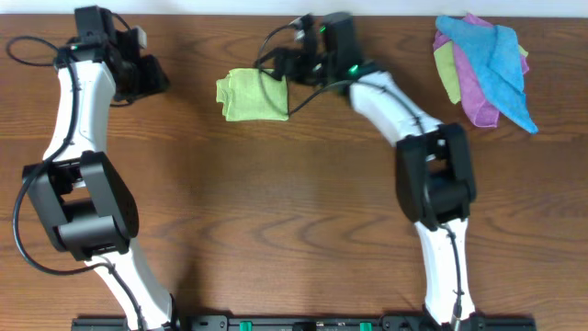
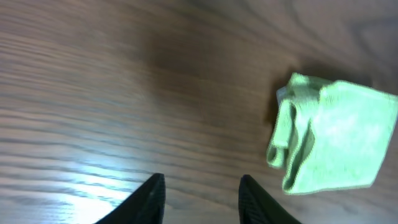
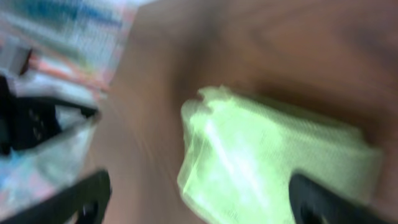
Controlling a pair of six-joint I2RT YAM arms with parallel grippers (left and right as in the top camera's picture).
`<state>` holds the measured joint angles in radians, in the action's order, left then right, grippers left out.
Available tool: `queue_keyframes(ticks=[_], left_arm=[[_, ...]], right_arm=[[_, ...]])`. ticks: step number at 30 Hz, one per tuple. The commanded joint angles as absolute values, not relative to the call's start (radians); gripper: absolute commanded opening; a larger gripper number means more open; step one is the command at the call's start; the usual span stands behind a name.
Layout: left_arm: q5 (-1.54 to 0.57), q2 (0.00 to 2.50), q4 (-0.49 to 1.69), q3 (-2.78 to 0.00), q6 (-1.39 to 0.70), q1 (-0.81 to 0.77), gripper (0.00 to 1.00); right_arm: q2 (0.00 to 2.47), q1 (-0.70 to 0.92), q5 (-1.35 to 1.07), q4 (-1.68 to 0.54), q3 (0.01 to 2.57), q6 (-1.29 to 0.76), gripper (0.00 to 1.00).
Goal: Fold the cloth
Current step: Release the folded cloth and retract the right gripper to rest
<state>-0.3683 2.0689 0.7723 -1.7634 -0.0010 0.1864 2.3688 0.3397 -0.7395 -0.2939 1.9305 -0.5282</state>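
Wood table (image 1: 276, 211) holds a pile of blue and purple cloths (image 1: 487, 69) at the far right. The cloth (image 1: 250, 95), folded small, lies far in the middle. The right gripper (image 3: 199, 186) is spread wide right by it. The left gripper (image 2: 202, 199) is spread too, off to its left.

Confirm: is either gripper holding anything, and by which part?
Nothing is held. Left gripper is open over the bare table; right gripper is open, fingers spread above the folded cloth.
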Motion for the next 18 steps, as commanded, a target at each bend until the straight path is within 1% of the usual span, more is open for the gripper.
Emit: queue_keyframes(ticks=[1, 4, 8, 11, 14, 18], left_arm=[[-0.4, 2.073, 0.744, -1.721, 0.032, 0.145, 0.45], [-0.299, 2.073, 0.711, -1.718, 0.035, 0.097, 0.49], [-0.232, 2.073, 0.671, -1.718, 0.035, 0.035, 0.53], [-0.221, 2.073, 0.66, -1.718, 0.035, 0.001, 0.54], [-0.221, 2.073, 0.653, -1.718, 0.034, -0.019, 0.53], [-0.221, 2.073, 0.651, -1.718, 0.025, -0.022, 0.52]], right_arm=[[2.352, 0.3, -0.688, -0.535, 2.085, -0.347, 0.89], [2.34, 0.286, -0.478, -0.881, 2.263, -0.205, 0.84], [2.299, 0.282, -0.203, -1.216, 2.453, -0.126, 0.83], [2.243, 0.284, -0.073, -1.384, 2.518, -0.094, 0.82], [2.154, 0.294, 0.039, -1.504, 2.519, -0.096, 0.75], [2.03, 0.319, 0.126, -1.6, 2.519, -0.096, 0.7]])
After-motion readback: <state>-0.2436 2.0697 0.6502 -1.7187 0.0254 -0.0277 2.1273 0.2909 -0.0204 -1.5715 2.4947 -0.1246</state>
